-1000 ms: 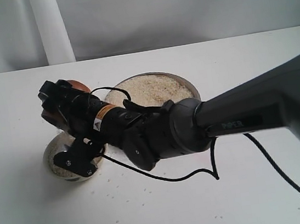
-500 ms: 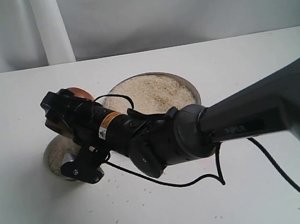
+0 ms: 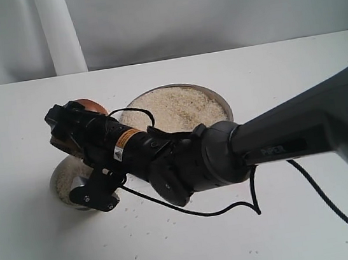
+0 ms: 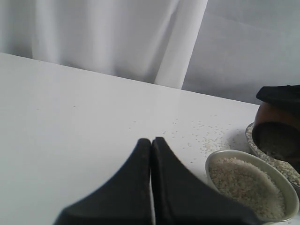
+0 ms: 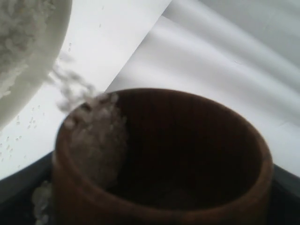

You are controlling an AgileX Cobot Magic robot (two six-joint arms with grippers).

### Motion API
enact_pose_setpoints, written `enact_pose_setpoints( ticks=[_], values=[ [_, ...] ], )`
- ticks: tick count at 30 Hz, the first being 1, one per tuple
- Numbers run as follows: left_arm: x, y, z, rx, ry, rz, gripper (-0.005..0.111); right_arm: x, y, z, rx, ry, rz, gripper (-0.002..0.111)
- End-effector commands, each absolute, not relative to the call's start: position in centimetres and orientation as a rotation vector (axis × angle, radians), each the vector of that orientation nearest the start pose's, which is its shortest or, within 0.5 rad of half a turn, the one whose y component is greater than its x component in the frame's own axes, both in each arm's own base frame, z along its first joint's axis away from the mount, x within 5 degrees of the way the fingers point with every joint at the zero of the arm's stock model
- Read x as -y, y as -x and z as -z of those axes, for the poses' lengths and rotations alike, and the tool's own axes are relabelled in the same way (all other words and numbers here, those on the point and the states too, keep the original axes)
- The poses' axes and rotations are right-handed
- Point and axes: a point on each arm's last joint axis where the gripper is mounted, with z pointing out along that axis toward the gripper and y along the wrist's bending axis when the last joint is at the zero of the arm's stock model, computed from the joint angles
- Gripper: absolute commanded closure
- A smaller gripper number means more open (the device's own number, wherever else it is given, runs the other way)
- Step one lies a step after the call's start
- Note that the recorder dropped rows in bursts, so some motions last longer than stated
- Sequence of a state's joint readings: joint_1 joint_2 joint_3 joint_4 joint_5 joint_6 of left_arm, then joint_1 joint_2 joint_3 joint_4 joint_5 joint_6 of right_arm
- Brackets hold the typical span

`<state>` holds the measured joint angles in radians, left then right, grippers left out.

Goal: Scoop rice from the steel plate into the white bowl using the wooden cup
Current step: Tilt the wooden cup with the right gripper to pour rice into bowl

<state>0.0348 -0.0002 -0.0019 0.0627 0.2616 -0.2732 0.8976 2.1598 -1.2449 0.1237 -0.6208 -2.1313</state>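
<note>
pour under way: right gripper (image 3: pixel 65 128), clamped on the tilted wooden cup (image 5: pixel 164 154), spills rice (image 5: pixel 98 131) into the white bowl (image 3: pixel 63 186) near the table's (image 3: pixel 302 228) left edge, beside the steel plate (image 3: pixel 221 101). left gripper (image 4: pixel 151 143) idle, jaws together. next, likely: empty the cup, return to the plate.

Faint raised lettering on the right arm's dark forearm link (image 3: pixel 273 150) seems to read "PiPER". A small orange and white label (image 3: pixel 120 145) near the wrist is too small to read.
</note>
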Motion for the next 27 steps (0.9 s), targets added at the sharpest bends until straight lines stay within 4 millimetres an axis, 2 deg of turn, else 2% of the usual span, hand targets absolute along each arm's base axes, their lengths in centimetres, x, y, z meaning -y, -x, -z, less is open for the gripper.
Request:
enact_pose_setpoints(
  ticks=[1,5,8,12,16,27],
  values=[
    [-0.3,-5.5,-19.0,-1.729,0.226,0.123,0.107,-35.8,-29.6,-15.8,-0.219,1.788,0.911,0.108],
    [-0.3,-5.5,-19.0,-1.729,0.226,0.123,0.107,-35.8,-29.5,-16.4,-0.208,1.774,0.917,0.108],
    [-0.3,-5.5,-19.0,-1.729,0.226,0.123,0.107,-35.7,-29.4,-15.5,-0.236,1.87,0.869,0.108],
    [-0.3,-5.5,-19.0,-1.729,0.226,0.123,0.107,-35.8,-29.5,-16.3,-0.201,1.802,0.905,0.108],
    [-0.3,-5.5,-19.0,-1.729,0.226,0.123,0.107,-35.8,-29.4,-15.0,-0.206,1.877,0.872,0.108],
    [-0.3,-5.5,-19.0,-1.729,0.226,0.123,0.107,-35.8,-29.4,-14.8,-0.139,1.887,0.88,0.108]
  ],
)
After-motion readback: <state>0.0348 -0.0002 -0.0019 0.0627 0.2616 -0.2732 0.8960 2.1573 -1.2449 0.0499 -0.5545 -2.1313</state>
